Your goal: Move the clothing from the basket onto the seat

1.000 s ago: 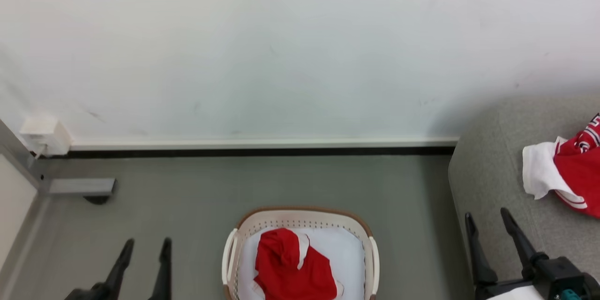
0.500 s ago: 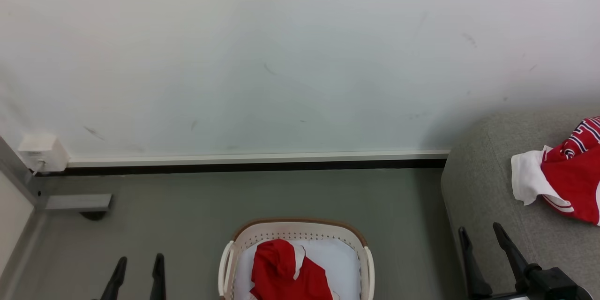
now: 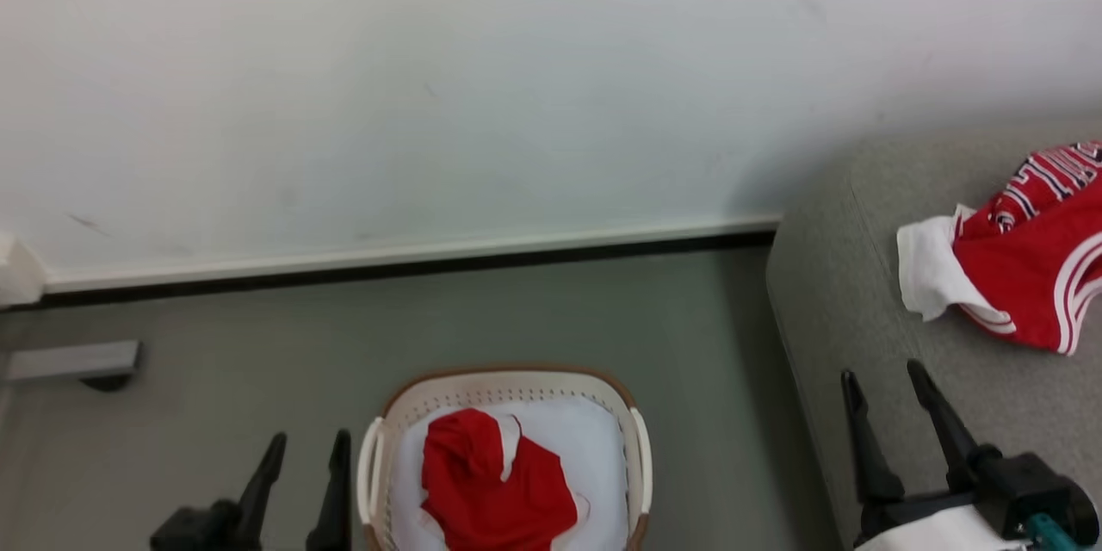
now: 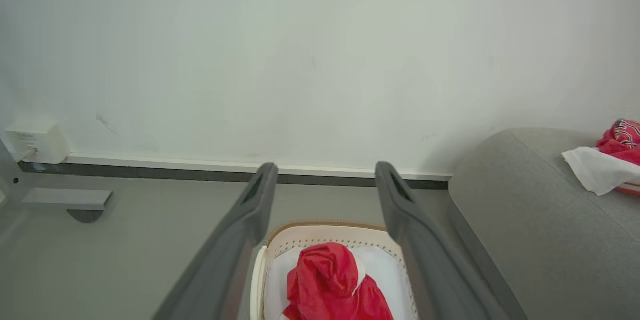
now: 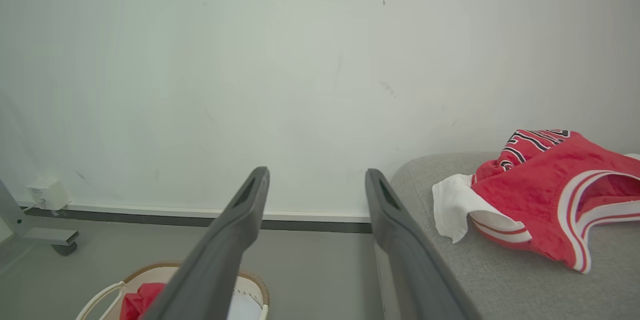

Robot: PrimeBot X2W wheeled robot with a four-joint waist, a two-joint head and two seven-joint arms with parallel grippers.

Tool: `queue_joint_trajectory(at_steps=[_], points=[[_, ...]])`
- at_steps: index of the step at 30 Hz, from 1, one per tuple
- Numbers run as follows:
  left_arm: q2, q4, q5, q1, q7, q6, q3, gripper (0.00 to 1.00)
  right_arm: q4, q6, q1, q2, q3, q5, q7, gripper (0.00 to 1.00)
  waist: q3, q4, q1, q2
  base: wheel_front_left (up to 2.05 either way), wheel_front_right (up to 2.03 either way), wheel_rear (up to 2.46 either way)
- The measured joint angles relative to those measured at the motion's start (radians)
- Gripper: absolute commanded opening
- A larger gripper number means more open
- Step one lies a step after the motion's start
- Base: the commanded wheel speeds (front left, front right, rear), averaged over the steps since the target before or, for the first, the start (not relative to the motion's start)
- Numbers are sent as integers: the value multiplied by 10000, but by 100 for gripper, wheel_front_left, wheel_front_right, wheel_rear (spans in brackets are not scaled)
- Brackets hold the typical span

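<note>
The cream basket [image 3: 508, 382], brown-edged with a pale lining, sits upright to the left of the grey seat [image 3: 848, 318], not touching it. 1 crumpled red garment [image 3: 491, 486] with white trim lies inside. A second garment [image 3: 1029, 267], red with stripes and a white panel, lies bunched on the seat.

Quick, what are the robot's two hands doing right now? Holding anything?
Left hand: open, holding nothing, next to the laundry basket.
Right hand: open, holding nothing, by the grey sofa edge.
</note>
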Motion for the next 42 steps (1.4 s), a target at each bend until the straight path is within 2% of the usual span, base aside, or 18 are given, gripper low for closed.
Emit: queue_joint_trajectory(at_steps=[5,10,18,29,33,42], points=[[157,1147,-378,-1638,303,-31,-384,100,-412,0,-510,-6,-29,36,-2,100,925,-355,2,0,0,0,0],[464,2500,-454,-3413,1078,-67,-690,100,-780,0,-958,-6,-12,314,-2,100,2075,-746,3,0,0,0,0],[926,4734,-324,-5247,1927,21,-882,100,-1174,0,-1328,-6,59,706,-2,100,3781,-1511,4,0,0,0,0],[1060,6809,-92,-6990,1866,104,-1250,100,-1496,0,-1671,-8,104,794,0,100,5420,-2070,4,-1,0,0,0],[1267,7499,8,-7289,1735,299,-1312,100,-1570,0,-1721,-6,148,796,-2,100,5678,-2124,3,0,0,0,0],[1484,8498,81,-7864,1162,372,-1478,100,-1615,0,-1758,-6,115,796,-2,100,5952,-2102,2,-1,0,0,0]])
